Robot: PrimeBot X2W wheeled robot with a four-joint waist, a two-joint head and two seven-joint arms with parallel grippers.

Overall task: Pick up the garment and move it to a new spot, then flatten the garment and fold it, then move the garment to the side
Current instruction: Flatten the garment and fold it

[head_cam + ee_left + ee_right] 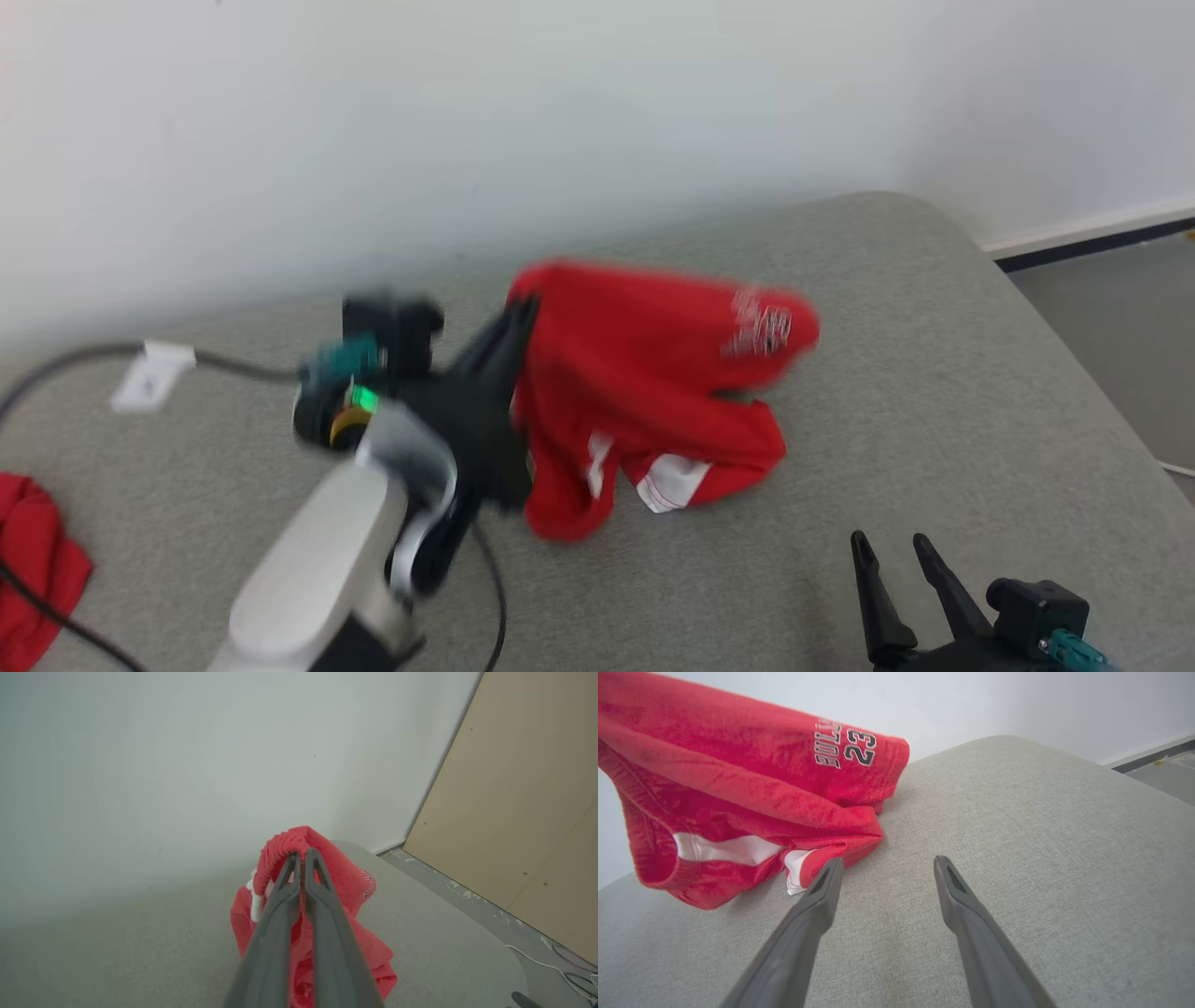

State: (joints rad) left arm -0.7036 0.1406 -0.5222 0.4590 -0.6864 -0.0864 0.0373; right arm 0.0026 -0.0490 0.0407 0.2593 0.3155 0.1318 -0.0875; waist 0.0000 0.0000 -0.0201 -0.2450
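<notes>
The garment (644, 383) is a pair of red shorts with white trim and white lettering, bunched and partly lifted off the grey padded table (934, 373). My left gripper (521, 313) is shut on its upper left edge; the left wrist view shows the fingertips pinching the ribbed red waistband (285, 847) with the cloth hanging below. The garment (738, 793) hangs at the upper left of the right wrist view, its lower part resting on the table. My right gripper (892, 546) stands open at the lower right, apart from the cloth, with nothing between its fingers (822, 891).
A second red cloth (33, 560) lies at the table's left edge. A dark cable with a white tag (149, 373) runs across the left side. A white wall stands behind the table; the floor (1120, 308) drops off at the right, beside a tan panel (514, 812).
</notes>
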